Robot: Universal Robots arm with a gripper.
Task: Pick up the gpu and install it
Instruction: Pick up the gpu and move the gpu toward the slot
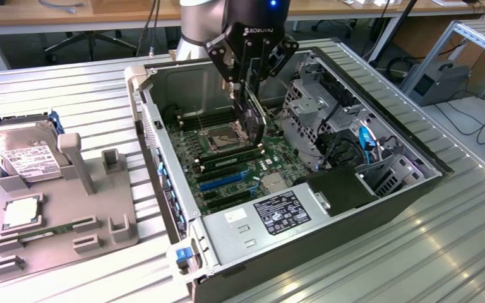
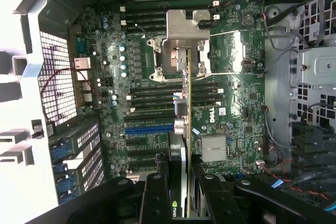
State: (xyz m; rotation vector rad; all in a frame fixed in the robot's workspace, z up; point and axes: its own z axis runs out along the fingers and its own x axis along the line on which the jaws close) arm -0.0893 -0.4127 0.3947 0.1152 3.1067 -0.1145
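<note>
One thin, stiff gpu (image 1: 252,123) hangs edge-down above the motherboard (image 1: 232,180), end effector (image 1: 244,87) clamped on its top edge; probably light but fragile, best gripped by its bare edges

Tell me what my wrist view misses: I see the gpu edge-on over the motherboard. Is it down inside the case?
Observer: Yes. In the exterior view, the gpu hangs upright from the gripper, its lower end below the rim of the open case.
Operator: What sits outside the case?
Observer: A grey tray stands on the exterior view's left, holding a hard drive.
Operator: Anything else on it?
Observer: A green memory stick lies near its front edge.
</note>
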